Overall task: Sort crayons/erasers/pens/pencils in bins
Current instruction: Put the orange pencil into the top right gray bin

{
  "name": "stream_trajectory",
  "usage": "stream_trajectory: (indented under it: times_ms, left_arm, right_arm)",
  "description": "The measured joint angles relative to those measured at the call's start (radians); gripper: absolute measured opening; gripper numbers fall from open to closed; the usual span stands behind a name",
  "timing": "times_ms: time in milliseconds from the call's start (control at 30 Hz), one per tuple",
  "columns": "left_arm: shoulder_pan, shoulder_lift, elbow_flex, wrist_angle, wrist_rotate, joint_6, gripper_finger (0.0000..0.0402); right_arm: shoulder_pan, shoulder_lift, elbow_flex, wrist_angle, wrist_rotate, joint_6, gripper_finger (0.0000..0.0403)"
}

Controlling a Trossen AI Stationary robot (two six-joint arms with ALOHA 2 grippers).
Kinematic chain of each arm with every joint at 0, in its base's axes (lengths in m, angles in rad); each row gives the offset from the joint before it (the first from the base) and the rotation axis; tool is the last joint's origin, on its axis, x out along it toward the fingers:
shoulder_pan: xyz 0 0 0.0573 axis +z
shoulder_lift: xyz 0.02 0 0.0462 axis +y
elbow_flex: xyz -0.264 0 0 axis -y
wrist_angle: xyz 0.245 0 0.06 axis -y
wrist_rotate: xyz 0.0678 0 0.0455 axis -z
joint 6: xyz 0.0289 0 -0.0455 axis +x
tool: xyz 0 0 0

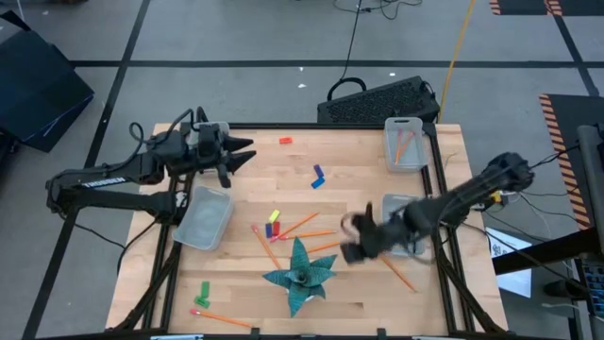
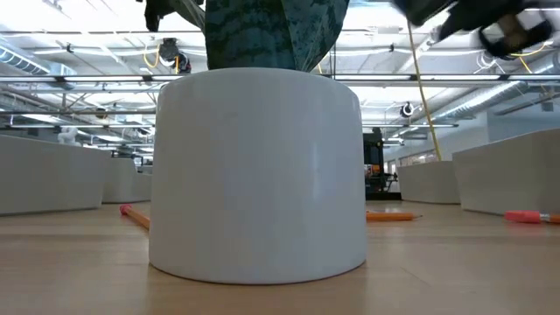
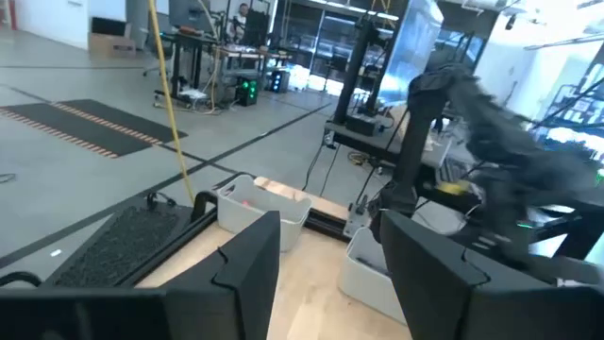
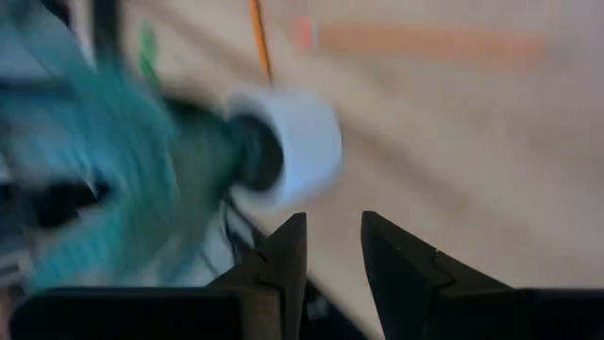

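Orange pencils (image 1: 302, 225) lie scattered mid-table, one (image 1: 401, 274) near my right arm and one (image 1: 222, 316) at the near edge. Small crayon or eraser pieces lie about: blue (image 1: 318, 177), yellow (image 1: 275, 216), green (image 1: 203, 295), orange-red (image 1: 285, 141). No pen shows. One bin (image 1: 203, 215) sits left, one (image 1: 404, 144) far right with a pencil inside, and one (image 1: 408, 219) partly under my right arm. My right gripper (image 1: 351, 237) hovers open above the pencils, right of the plant; in its wrist view the fingers (image 4: 335, 250) hold nothing. My left gripper (image 1: 236, 156) waits open at the far left.
A teal plant (image 1: 302, 274) in a white pot (image 2: 258, 175) stands near the table's front middle and fills the low view. A black case with a handle lies beyond the far edge. Bare wood lies between the blue piece and the far-right bin.
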Motion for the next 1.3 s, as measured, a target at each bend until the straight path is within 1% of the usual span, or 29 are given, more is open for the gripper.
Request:
stream_trajectory:
  times_ms: [167,300,400,467,567,667,900,1033,1100,1167,1300]
  left_arm:
    - [0.004,0.000,0.000,-0.018,0.000,0.000,0.0186]
    - [0.003,0.000,0.000,-0.029,0.000,-0.001,0.0186]
    - [0.003,0.007,0.000,-0.027,0.000,-0.007,0.0186]
    - [0.003,0.011,0.000,-0.033,0.000,-0.011,0.0186]
    - [0.003,0.020,-0.001,-0.027,0.000,-0.016,0.0186]
    - [0.003,0.037,-0.001,-0.031,0.001,-0.037,0.0186]
    - [-0.001,0.077,-0.001,-0.031,0.002,-0.076,0.0186]
    - [-0.002,0.096,-0.001,-0.029,0.002,-0.085,0.0186]
    - [-0.001,0.100,-0.001,-0.026,0.002,-0.086,0.0186]
    - [-0.002,0.100,0.000,-0.017,0.003,-0.086,0.0186]
    - [-0.002,0.091,0.000,-0.009,0.005,-0.086,0.0186]
  right_arm:
    - [0.169,0.093,0.111,-0.127,-0.072,0.156,0.0095]
    - [0.274,0.120,0.103,-0.162,-0.102,0.270,0.0104]
    - [0.326,0.136,0.058,-0.211,-0.144,0.293,0.0118]
    - [0.343,0.137,0.020,-0.248,-0.162,0.284,0.0125]
    - [0.351,0.136,-0.030,-0.318,-0.208,0.281,0.0125]
    - [0.373,0.136,-0.069,-0.358,-0.204,0.290,0.0118]
    - [0.429,0.136,-0.182,-0.277,-0.205,0.293,0.0115]
    - [0.432,0.136,-0.247,-0.266,-0.203,0.286,0.0114]
    - [0.432,0.135,-0.275,-0.243,-0.182,0.265,0.0114]
    - [0.432,0.132,-0.288,-0.209,-0.170,0.252,0.0114]
    - [0.432,0.133,-0.289,-0.195,-0.170,0.247,0.0114]
